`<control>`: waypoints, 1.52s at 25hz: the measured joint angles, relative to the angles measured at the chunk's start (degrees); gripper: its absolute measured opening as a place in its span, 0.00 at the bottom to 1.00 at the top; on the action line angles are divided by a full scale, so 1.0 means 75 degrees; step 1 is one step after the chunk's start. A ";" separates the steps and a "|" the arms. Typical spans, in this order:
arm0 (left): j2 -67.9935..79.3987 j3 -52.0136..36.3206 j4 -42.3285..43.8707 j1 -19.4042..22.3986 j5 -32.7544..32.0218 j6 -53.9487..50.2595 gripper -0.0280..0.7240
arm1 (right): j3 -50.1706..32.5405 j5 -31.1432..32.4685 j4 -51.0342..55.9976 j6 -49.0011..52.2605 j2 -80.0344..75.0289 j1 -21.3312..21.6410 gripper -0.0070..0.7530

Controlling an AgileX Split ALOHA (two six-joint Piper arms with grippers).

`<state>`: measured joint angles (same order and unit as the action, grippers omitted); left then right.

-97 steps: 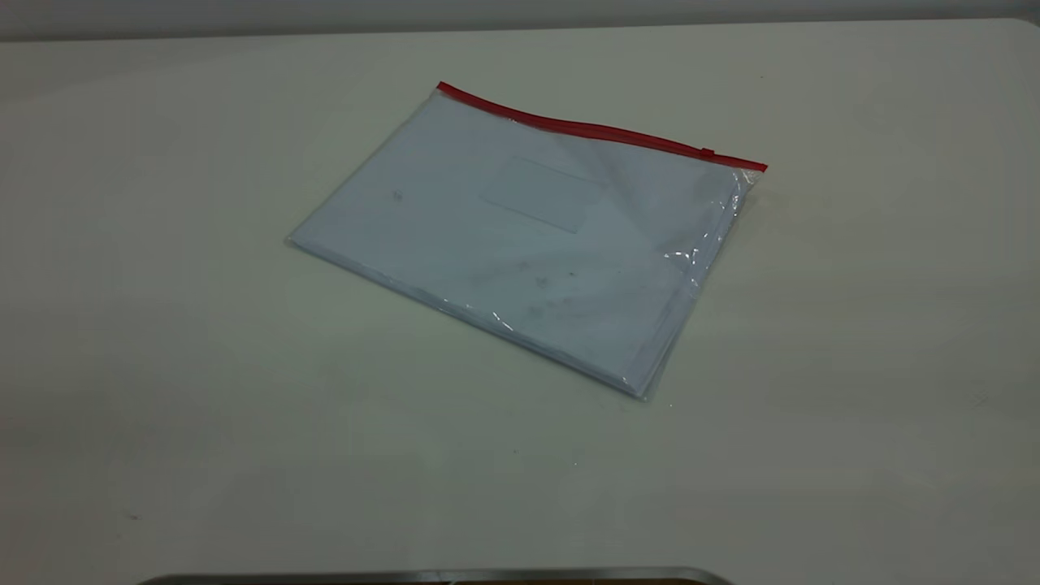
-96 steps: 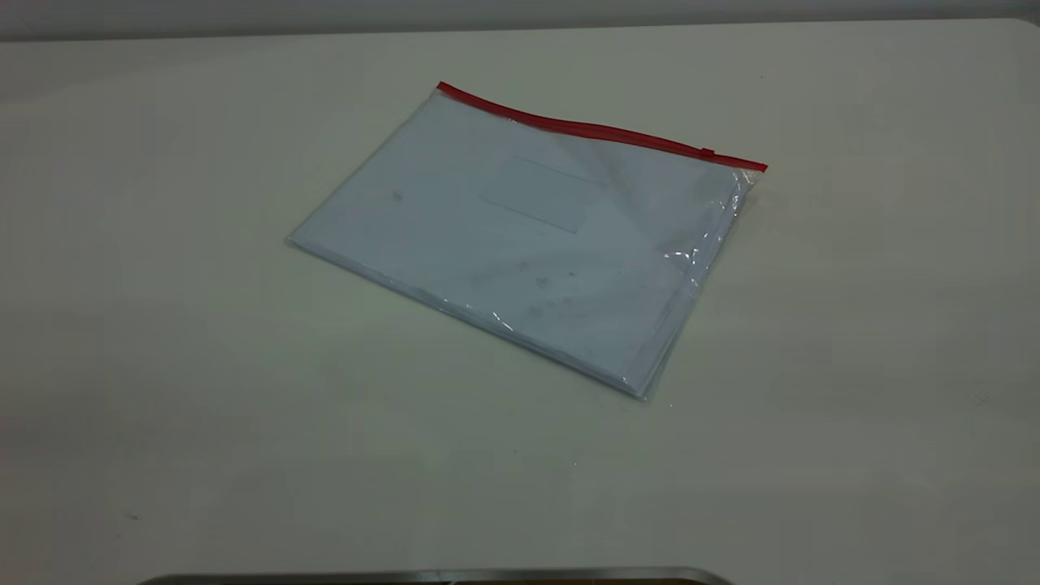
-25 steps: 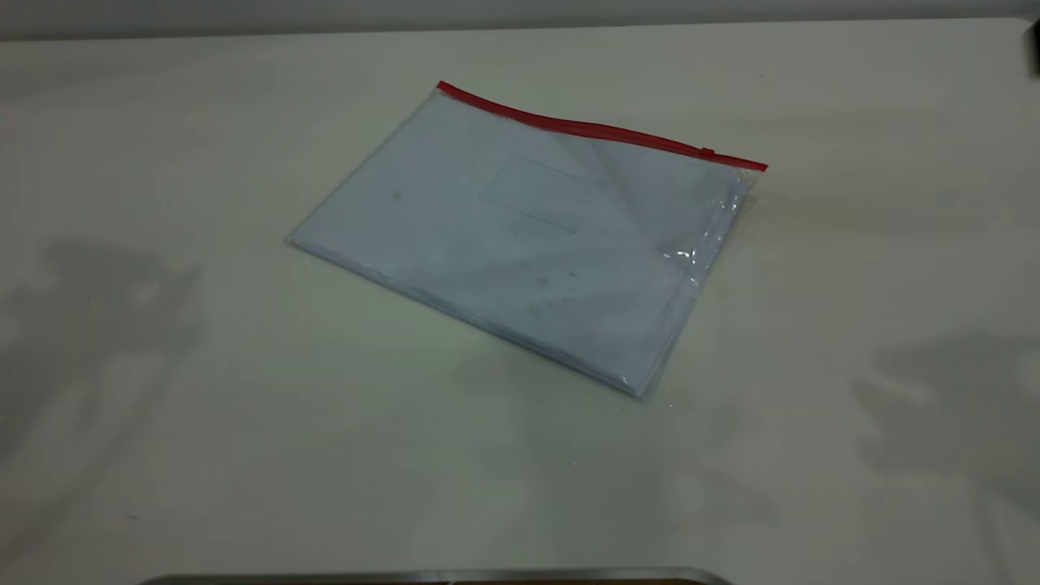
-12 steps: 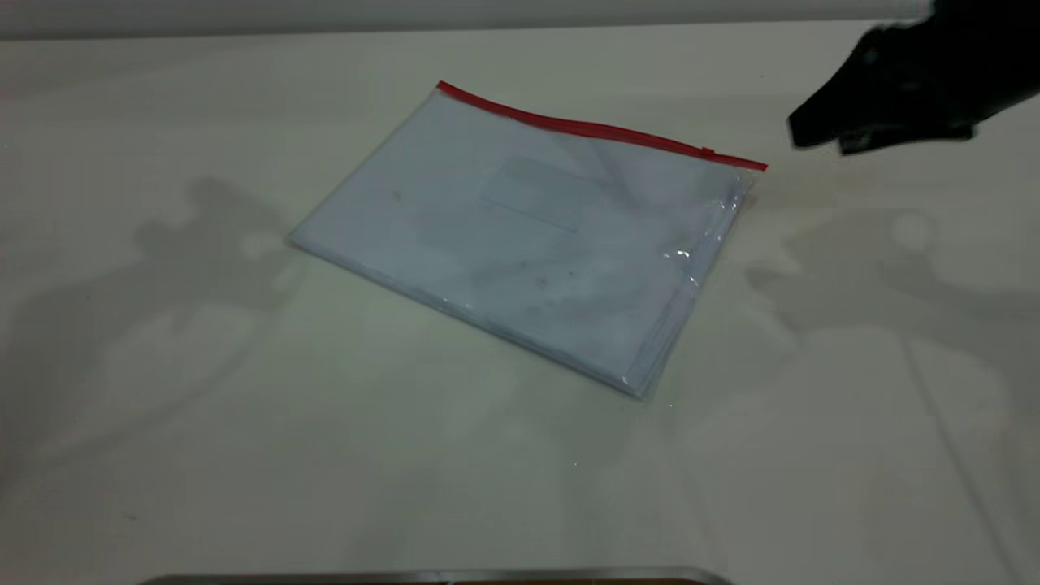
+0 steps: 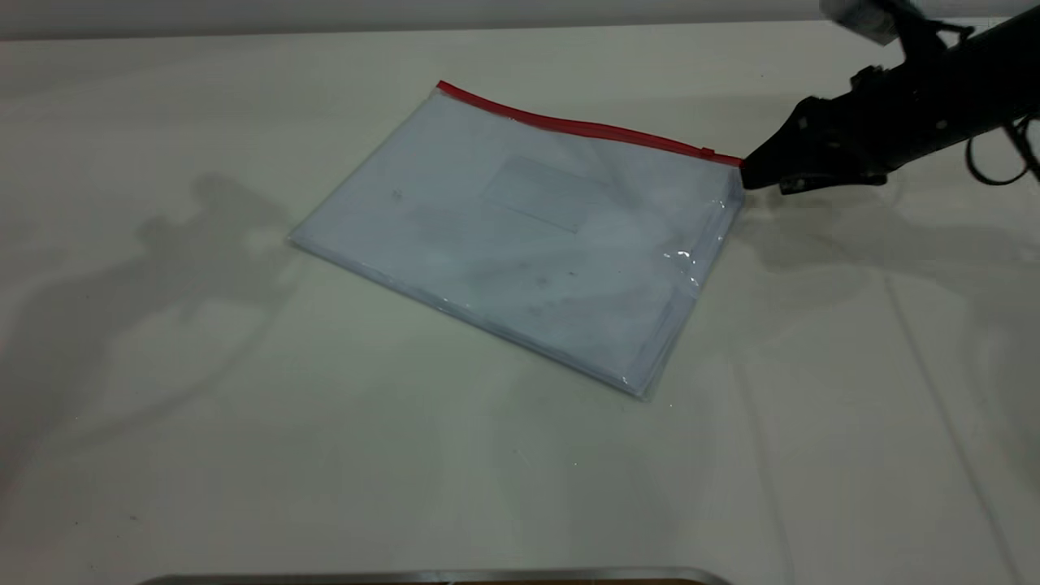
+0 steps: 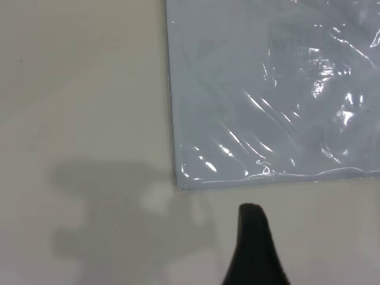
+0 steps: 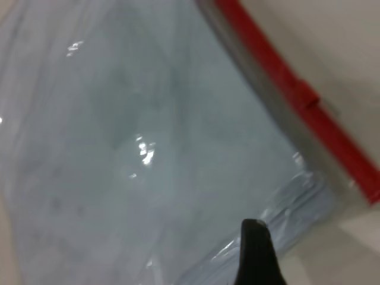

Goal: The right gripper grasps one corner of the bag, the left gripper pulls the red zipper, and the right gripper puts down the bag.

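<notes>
The bag (image 5: 520,236), a clear pouch with white sheets inside, lies flat on the white table (image 5: 203,422). The red zipper (image 5: 585,128) runs along its far edge, with the slider tab (image 5: 708,152) near the right end. My right gripper (image 5: 747,172) reaches in from the right, open, its tip at the bag's far right corner. In the right wrist view the right gripper (image 7: 255,228) hangs over the bag's (image 7: 148,148) short edge, near the zipper (image 7: 279,68) and tab (image 7: 309,95). My left gripper (image 6: 252,217) is open, just off a plain corner of the bag (image 6: 267,89); it is out of the exterior view.
A grey metal edge (image 5: 439,575) runs along the bottom of the exterior view. The table's far edge (image 5: 325,32) meets a pale wall. Arm shadows fall on the table at left and right of the bag.
My right gripper has come in from the upper right and moved down-left to the bag's far right corner. Arm shadows have spread over the table. The bag has not moved.
</notes>
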<state>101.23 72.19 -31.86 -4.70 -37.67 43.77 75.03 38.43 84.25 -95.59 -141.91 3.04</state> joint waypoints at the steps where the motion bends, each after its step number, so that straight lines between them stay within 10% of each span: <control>1: 0.0000 0.0000 0.0000 0.0000 0.0000 0.0000 0.82 | 0.0125 0.0064 -0.0007 -0.0009 -0.0139 0.0000 0.73; 17: 0.0000 0.0006 -0.0007 0.0000 0.0358 -0.0016 0.82 | 0.0872 0.1169 0.0224 -0.0816 -0.0890 -0.0091 0.70; 21: 0.0000 0.0006 -0.0014 0.0000 0.0358 -0.0016 0.82 | 0.0929 0.1169 0.0385 -0.1073 -0.0920 -0.0406 0.52; 26: 0.0000 0.0006 -0.0007 0.0000 0.0358 0.0175 0.82 | 0.1073 0.1552 0.0375 -0.1297 -0.0936 -0.0582 0.07; 38: 0.0606 0.0015 -0.0015 -0.0665 0.0301 0.2396 0.82 | 0.3283 0.3514 -0.2913 0.0791 -0.0951 -0.1924 0.05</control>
<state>105.78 72.30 -31.97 -9.69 -35.41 61.74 99.65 64.79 62.40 -89.66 -149.05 -11.39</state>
